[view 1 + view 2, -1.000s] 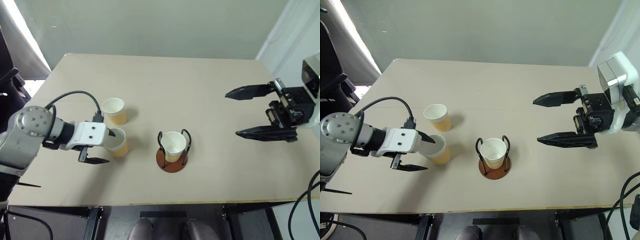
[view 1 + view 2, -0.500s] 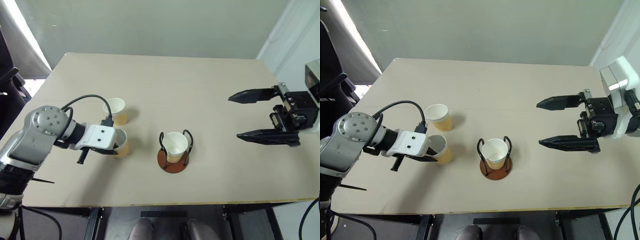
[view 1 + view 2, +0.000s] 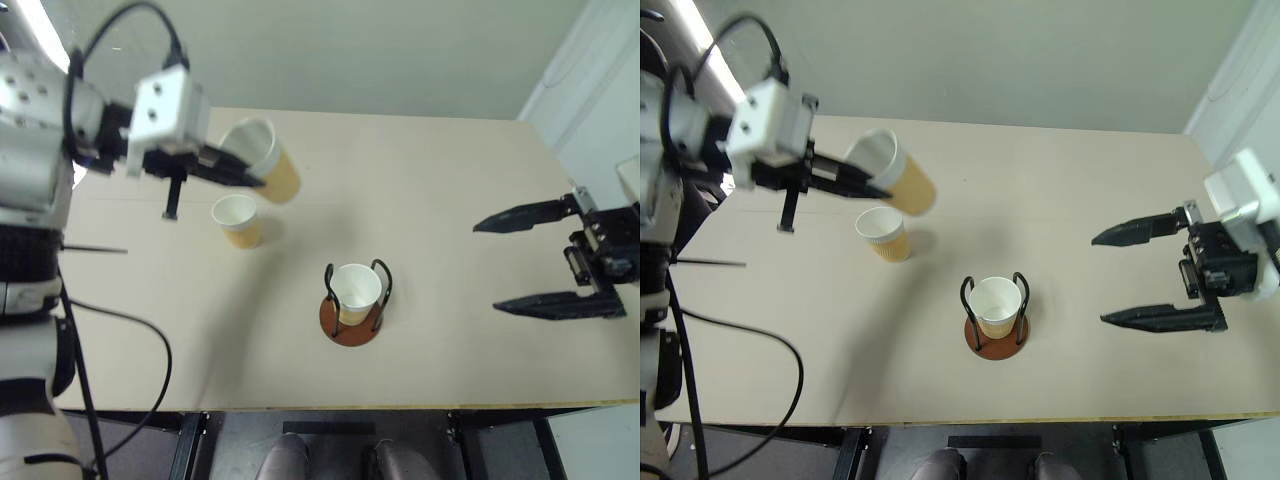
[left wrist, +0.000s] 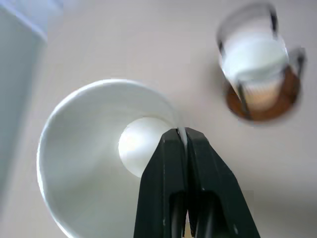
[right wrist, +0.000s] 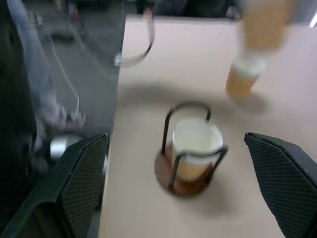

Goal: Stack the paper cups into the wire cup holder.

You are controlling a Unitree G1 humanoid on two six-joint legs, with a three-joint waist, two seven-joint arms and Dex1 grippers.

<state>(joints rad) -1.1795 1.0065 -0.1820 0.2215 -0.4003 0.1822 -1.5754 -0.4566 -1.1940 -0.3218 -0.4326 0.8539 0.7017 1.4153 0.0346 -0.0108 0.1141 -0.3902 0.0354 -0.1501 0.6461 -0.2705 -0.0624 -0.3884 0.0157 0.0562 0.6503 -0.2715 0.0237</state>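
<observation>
— So, starting at the left: what's the left hand [image 3: 238, 172] got?

— It's clenched on the rim wall of one paper cup [image 3: 266, 158], lifted off the counter [image 3: 440, 190] and tilted on its side. A second cup [image 3: 237, 219] stands just below it; the third [image 3: 354, 291] already sits in the wire cup holder [image 3: 350, 322] mid-counter.

— How will they handle?

— I'd judge light, thin and easily crushed, a bit slick inside. A rim pinch works, but gently; the ribbed outside should grip better.

— And the right hand [image 3: 548, 259]?

— Released, fingers spread wide, well apart from the holder.

— Any labels?

— None that I can read.
</observation>
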